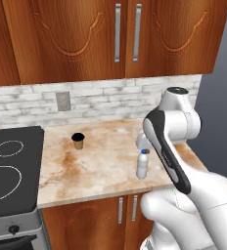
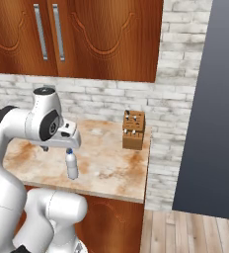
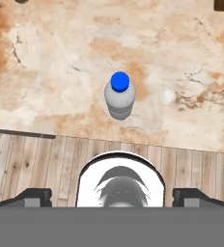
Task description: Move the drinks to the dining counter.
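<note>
Our fingers (image 3: 34,195) are spread wide with nothing between them, tips poking up at the bottom corners of the hand view. The gripper (image 3: 112,195) hangs over the counter's front edge looking straight down, and the bottle (image 3: 119,99) sits upright just ahead of it, blue cap facing us, not touched by anything.

From the left base view the bottle (image 1: 143,165) stands near the front edge of the counter (image 1: 101,166), right next to our forearm, which blocks the hand from that side. In the right base view the bottle (image 2: 72,164) is directly below the hand, with no visible gap above the cap.

The cup (image 1: 78,140) is upright further back and off to the left, well apart from the bottle, closer to the stove (image 1: 10,166) than to us. A corner of it just peeks in at the top left of the hand view.

Over on the right end of the counter, a knife block (image 2: 133,129) sits near the brick wall (image 2: 111,101). Wooden cabinets (image 1: 110,36) hang above the lot, and there's plank floor (image 3: 36,164) below the counter edge.
</note>
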Robot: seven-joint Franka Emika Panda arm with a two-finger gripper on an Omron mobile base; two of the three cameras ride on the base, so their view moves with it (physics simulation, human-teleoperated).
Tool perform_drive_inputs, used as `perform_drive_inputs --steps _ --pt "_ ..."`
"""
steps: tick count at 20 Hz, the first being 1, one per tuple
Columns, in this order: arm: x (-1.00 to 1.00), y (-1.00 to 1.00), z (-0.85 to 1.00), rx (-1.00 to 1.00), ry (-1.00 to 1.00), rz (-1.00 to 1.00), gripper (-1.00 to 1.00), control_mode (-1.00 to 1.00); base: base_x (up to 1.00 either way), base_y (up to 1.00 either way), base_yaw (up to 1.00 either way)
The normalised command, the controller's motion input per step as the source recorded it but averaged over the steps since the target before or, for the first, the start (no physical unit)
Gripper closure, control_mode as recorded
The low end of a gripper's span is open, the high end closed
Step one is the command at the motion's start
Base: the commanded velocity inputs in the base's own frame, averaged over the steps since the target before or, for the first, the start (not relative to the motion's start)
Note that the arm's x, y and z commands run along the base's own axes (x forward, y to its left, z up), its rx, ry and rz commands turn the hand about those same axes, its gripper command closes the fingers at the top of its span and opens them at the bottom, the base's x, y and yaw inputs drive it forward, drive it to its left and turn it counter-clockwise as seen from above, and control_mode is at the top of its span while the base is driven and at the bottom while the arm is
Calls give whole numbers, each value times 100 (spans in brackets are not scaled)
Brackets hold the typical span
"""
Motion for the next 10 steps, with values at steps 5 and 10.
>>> perform_drive_inputs --steps 5,10 --pt "1 6 -21 0 2 0 -100 -100 0 0 0" --pt "6 3 -5 0 0 0 -100 -100 0 0 0"
